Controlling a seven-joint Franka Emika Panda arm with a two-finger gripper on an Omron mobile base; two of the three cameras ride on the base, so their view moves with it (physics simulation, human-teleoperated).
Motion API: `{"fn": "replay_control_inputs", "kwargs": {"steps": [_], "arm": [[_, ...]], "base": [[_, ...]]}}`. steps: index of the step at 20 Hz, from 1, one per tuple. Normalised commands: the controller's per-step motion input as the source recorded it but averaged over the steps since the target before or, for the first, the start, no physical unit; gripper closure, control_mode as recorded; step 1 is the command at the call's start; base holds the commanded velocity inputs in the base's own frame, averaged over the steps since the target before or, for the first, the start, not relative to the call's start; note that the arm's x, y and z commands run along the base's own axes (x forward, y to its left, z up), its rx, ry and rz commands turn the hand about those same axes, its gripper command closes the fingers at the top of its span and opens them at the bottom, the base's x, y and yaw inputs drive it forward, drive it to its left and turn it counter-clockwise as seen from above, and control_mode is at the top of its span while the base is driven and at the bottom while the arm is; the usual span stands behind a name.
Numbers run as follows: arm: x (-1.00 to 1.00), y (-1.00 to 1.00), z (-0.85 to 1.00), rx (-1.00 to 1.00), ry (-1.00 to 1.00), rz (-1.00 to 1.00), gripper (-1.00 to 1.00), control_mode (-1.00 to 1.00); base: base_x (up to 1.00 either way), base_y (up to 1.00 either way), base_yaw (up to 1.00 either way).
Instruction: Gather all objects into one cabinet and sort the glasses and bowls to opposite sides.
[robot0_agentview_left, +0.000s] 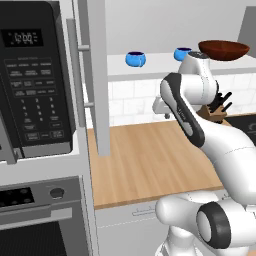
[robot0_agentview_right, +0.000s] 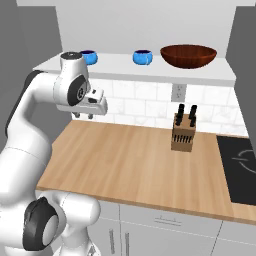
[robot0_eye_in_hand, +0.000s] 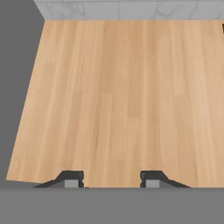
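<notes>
Your gripper (robot0_eye_in_hand: 111, 177) hangs over the bare wooden counter (robot0_eye_in_hand: 118, 100) with its jaws parted and nothing between them; the dark fingertips (robot0_eye_in_hand: 70, 177) sit at six o'clock in the hand view, pointing straight down at the wood. In the right base view the hand (robot0_agentview_right: 89, 107) is at about ten o'clock, below the cabinet's white shelf (robot0_agentview_right: 150, 70).

Everything you can see of the task's load already stands on that shelf. The wide brown bowl (robot0_agentview_right: 188, 55) sits at one o'clock in the right base view, with one blue bowl (robot0_agentview_right: 142, 56) just to its left and the other blue bowl (robot0_agentview_right: 90, 57) farther along, at eleven o'clock above your wrist. The grey door (robot0_agentview_left: 97, 75) stands open at the left.

Judge the brown bowl as the awkward piece: rigid, probably the heaviest, and far too broad to span. Take it by the rim, one finger inside and one outside, and expect it to tip if you pinch lightly. The blue bowls look light, stiff and glossy, so likely slippery; their rounded bellies will squirt out of a side squeeze. Pinch their rims too, from above. Both blue bowls look breakable, so set them down gently.

The knife block (robot0_agentview_right: 183, 131) stands well apart at three o'clock.
</notes>
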Motion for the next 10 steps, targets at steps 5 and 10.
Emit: {"fn": "replay_control_inputs", "kwargs": {"steps": [5,10], "arm": [[0.0,0.0,0.01,0.0,0.0,0.0,-1.0,-1.0],[0.0,0.0,0.0,0.0,0.0,0.0,-1.0,-1.0]], "base": [[0.0,0.0,0.0],[0.0,0.0,0.0]]}}
